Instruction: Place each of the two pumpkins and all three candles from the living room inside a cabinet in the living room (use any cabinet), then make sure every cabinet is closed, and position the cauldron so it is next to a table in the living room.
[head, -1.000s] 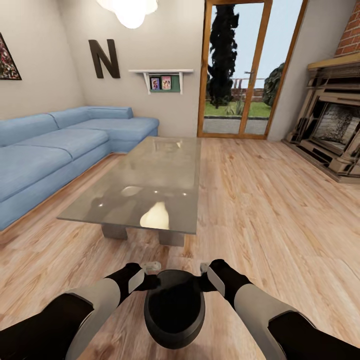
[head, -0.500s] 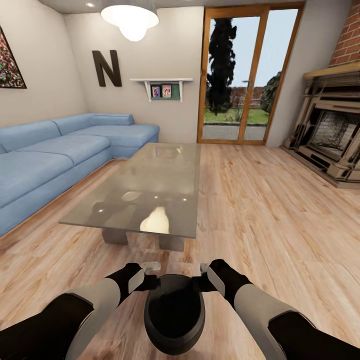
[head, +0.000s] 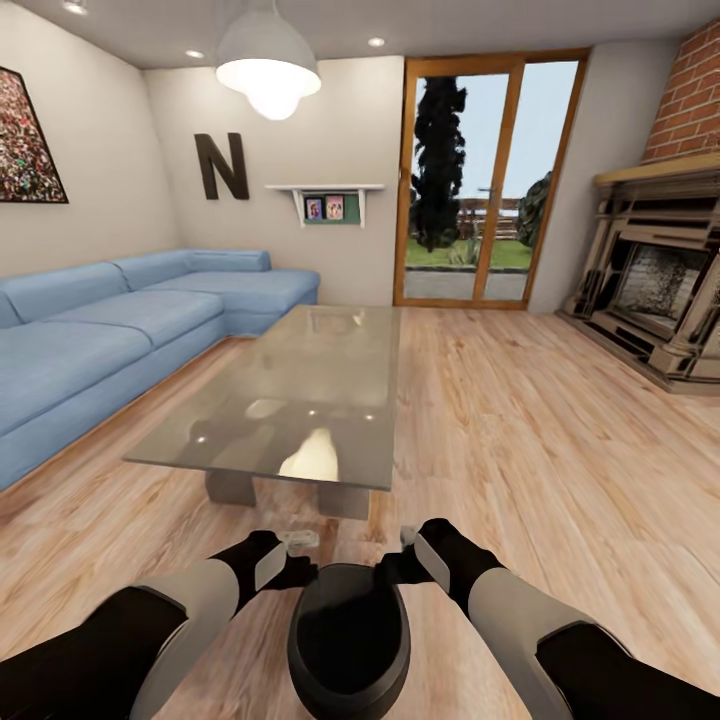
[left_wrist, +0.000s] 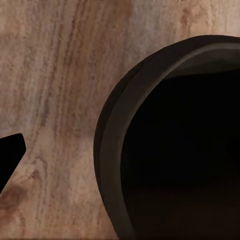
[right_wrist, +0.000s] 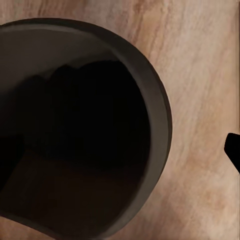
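A light wooden plank floor (head: 560, 440) runs across the living room. On it stands a low rectangular coffee table (head: 300, 390) on short grey block legs; its glass surface reflects the ceiling lamp. A blue corner sofa (head: 110, 340) sits on the floor along the walls, just beside the table. A stone fireplace (head: 655, 290) rests on the floor, well apart from the table.

Bright, even light in the head view: the pendant lamp (head: 267, 62) glows white, ceiling spots shine, daylight comes through the glass door (head: 487, 175). Glare pools near the table's (head: 290, 400) front edge. Wrist views soft, the cauldron's (left_wrist: 175, 145) interior near-black.
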